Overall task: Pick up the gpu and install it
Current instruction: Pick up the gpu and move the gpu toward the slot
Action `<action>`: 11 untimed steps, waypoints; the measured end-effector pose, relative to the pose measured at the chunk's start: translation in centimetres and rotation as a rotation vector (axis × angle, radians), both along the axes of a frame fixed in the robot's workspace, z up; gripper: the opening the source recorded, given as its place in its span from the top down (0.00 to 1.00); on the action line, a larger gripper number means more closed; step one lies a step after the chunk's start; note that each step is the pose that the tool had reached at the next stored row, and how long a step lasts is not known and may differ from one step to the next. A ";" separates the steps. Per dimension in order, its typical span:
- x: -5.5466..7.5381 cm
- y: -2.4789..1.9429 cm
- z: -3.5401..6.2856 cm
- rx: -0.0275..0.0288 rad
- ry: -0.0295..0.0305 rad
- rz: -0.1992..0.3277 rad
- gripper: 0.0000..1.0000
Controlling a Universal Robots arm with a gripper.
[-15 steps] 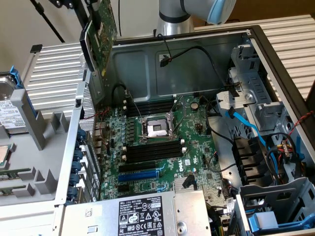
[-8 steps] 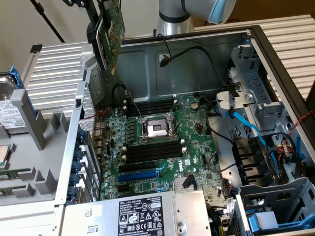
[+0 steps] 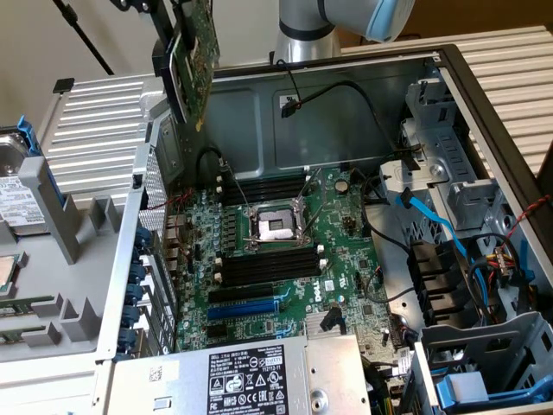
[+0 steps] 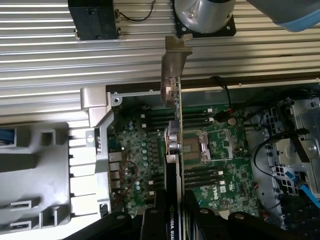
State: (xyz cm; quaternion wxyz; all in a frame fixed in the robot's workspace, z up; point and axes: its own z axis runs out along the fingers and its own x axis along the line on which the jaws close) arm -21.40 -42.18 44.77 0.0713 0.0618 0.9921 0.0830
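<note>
Ribbed grey tabletop [image 3: 95,130] lies under everything. Above it the gpu [image 3: 192,60] hangs tilted in the air, over the upper corner of the open computer case [image 3: 346,121] at the exterior view's left. The gripper [image 4: 172,212] is clamped on the card's edge, with the silver bracket [image 4: 177,55] at the card's far end. The green motherboard [image 3: 285,259] lies below in the case, well apart from the card.

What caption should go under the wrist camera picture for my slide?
The claw holds the gpu edge-on over the open computer's motherboard.
</note>
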 end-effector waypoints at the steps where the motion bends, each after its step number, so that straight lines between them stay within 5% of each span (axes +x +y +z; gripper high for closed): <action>1: 0.3 0.00 0.00 0.0000 0.0001 0.000 0.74; 7: 2.7 0.00 0.00 0.0044 0.0003 0.000 0.74; 11: 3.9 -0.01 -0.26 0.0137 0.0005 0.000 0.74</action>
